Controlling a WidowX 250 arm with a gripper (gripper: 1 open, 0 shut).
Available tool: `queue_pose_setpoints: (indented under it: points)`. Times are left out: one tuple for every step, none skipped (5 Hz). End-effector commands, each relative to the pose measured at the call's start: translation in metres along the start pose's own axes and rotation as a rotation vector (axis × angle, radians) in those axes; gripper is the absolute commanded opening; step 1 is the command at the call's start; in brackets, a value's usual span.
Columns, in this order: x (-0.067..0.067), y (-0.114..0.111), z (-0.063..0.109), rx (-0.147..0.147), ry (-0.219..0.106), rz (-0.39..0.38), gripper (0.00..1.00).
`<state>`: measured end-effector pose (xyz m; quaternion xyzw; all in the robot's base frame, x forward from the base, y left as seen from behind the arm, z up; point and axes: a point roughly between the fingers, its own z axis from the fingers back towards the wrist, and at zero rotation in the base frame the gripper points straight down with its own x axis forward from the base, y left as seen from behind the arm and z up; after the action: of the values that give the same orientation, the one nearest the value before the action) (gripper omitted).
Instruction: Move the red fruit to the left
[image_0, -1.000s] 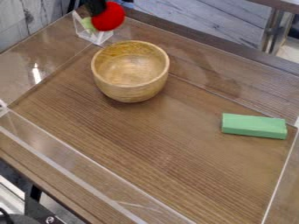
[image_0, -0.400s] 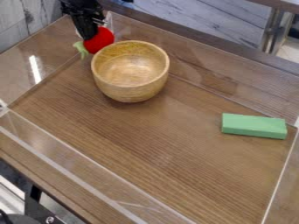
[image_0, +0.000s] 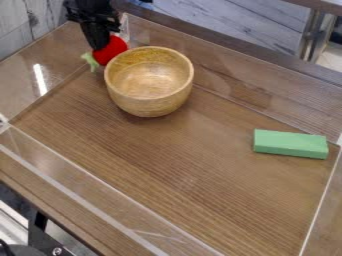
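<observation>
The red fruit (image_0: 112, 47) is a small bright-red ball with a light green leafy stem poking out at its left. It sits low at the far left of the table, just behind the wooden bowl's left rim. My black gripper (image_0: 102, 42) points straight down over it with its fingers shut on the fruit's upper left side. The fingertips are partly hidden behind the fruit. I cannot tell whether the fruit touches the table.
A wooden bowl (image_0: 148, 81) stands just right of and in front of the fruit. A flat green block (image_0: 291, 144) lies at the right. A clear plastic wall (image_0: 40, 70) rims the wooden table (image_0: 187, 170).
The gripper has come down and slightly left with the red fruit in it, from near the top edge to the table level beside the bowl.
</observation>
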<state>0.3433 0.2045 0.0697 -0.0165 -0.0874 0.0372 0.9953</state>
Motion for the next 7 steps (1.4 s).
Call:
queue_pose_setpoints:
  points:
    - [0.0123, 0.0009, 0.0174, 0.051, -0.046, 0.067, 0.00]
    - [0.0163, 0.0010, 0.0130, 0.068, -0.038, 0.144, 0.00]
    - [0.0167, 0.0051, 0.0145, 0.061, -0.032, 0.102, 1.00]
    - [0.0166, 0.0080, 0.0154, 0.052, -0.023, 0.059, 1.00]
    - [0.0185, 0.0092, 0.0181, 0.052, -0.022, 0.094, 0.00]
    - [0.0199, 0.0096, 0.0211, 0.051, -0.020, 0.125, 1.00]
    - [0.0100, 0.0102, 0.0215, 0.053, -0.018, 0.173, 0.00]
